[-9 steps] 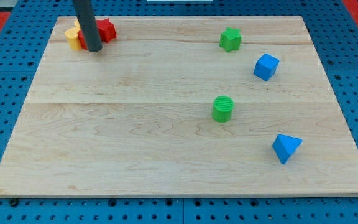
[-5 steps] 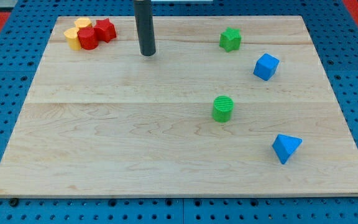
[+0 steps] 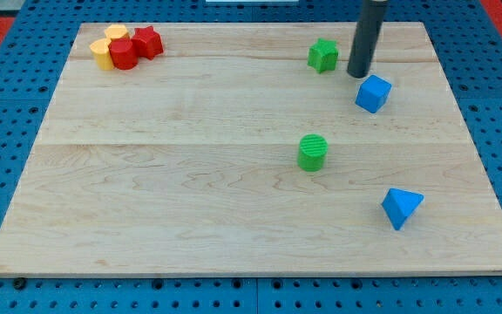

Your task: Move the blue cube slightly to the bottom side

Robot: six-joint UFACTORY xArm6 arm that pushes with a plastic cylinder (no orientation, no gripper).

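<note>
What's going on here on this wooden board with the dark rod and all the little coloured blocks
A robot arm's rod is lining up on the blue cube. My tip sits just above and a little left of it in the view, between it and the green star, apparently not yet touching. A push toward the view's bottom looks likely next. The green cylinder and blue triangular block lie lower down, and the red and yellow blocks cluster at the top left corner.

Bright even light, sharp pic, soft faint shadows, no glare.
</note>
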